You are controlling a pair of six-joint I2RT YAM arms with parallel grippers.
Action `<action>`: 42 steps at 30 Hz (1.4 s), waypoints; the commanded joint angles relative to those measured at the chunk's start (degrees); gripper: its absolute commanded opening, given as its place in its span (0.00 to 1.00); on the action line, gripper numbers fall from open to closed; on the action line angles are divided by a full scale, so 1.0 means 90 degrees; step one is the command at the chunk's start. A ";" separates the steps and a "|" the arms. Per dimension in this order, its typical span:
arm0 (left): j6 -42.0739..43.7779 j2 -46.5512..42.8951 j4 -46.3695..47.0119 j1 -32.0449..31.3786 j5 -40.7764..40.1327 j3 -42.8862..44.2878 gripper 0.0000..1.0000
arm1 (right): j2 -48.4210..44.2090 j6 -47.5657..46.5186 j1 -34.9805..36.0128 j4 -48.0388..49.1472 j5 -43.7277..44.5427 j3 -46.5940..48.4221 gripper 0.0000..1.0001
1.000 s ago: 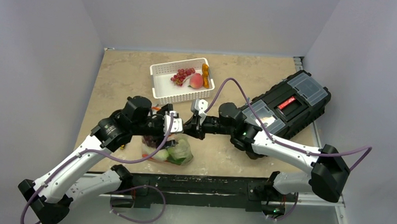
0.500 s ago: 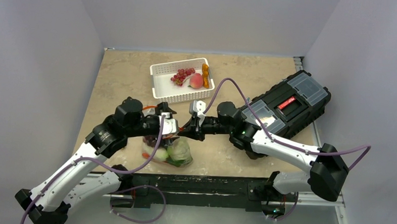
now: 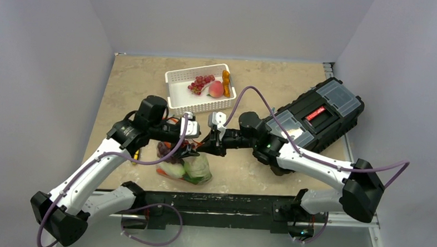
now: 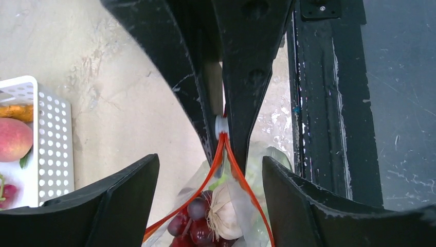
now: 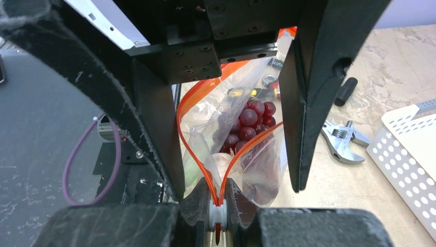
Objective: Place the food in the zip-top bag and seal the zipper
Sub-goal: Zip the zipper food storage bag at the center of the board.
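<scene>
The zip-top bag (image 3: pixel 187 168) stands on the table just short of the near edge, with dark purple grapes (image 4: pixel 197 208), a white oval piece (image 4: pixel 224 213) and green food inside. Its red-orange zipper (image 4: pixel 204 182) gapes in a V. My right gripper (image 5: pixel 218 195) is shut on the zipper's white tab (image 5: pixel 218 215) at the closed end. My left gripper (image 4: pixel 210 164) is open and straddles the bag's mouth, one finger on each side, touching neither strip. Red grapes (image 3: pixel 200 84), a peach (image 3: pixel 215 89) and a fried dough stick lie in the white basket (image 3: pixel 178 96).
A black toolbox (image 3: pixel 314 116) lies at the right. A wrench (image 5: pixel 342 141) and a black tool handle (image 5: pixel 344 91) lie on the table between the bag and the basket. The dark frame (image 4: pixel 329 103) of the near table edge runs beside the bag.
My left arm has swung its elbow inward and its gripper has shifted along the bag's mouth, jaws narrowing somewhat. The right gripper has kept its hold on the tab.
</scene>
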 commanded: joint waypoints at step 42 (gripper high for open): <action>-0.0733 -0.0865 0.0541 0.0086 -0.0254 -0.0082 0.00 | -0.1560 0.0536 0.0014 -0.1589 0.1092 0.0660 0.39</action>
